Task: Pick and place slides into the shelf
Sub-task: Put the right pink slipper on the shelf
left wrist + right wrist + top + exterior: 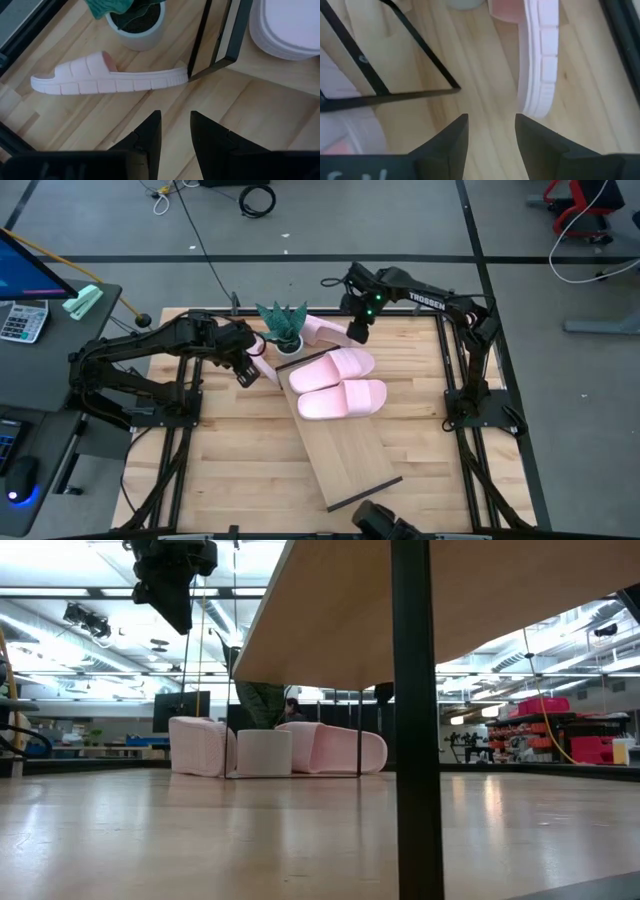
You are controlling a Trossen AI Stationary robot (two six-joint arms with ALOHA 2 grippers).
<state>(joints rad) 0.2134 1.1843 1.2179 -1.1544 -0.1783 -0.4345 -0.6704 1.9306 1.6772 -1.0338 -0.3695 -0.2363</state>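
Two pale pink slides point(332, 368) point(343, 398) lie flat, side by side, on the far end of the shelf point(350, 455), a light-wood board on black rails point(220, 42) set slantwise on the table. A third slide point(105, 80) lies on its side on the table by the shelf's far rail. My left gripper point(175, 114) hovers open above it, nothing between its fingers. Another slide point(540, 55) lies on its side near the far edge. My right gripper point(491, 116) hangs open over the bare table next to its end.
A potted plant point(283, 330) in a white pot point(137, 25) stands on the table between the two loose slides, close to the shelf's far rail. A desk with a calculator point(22, 320) stands left of the table. Bare tabletop point(240, 470) stretches toward the near edge.
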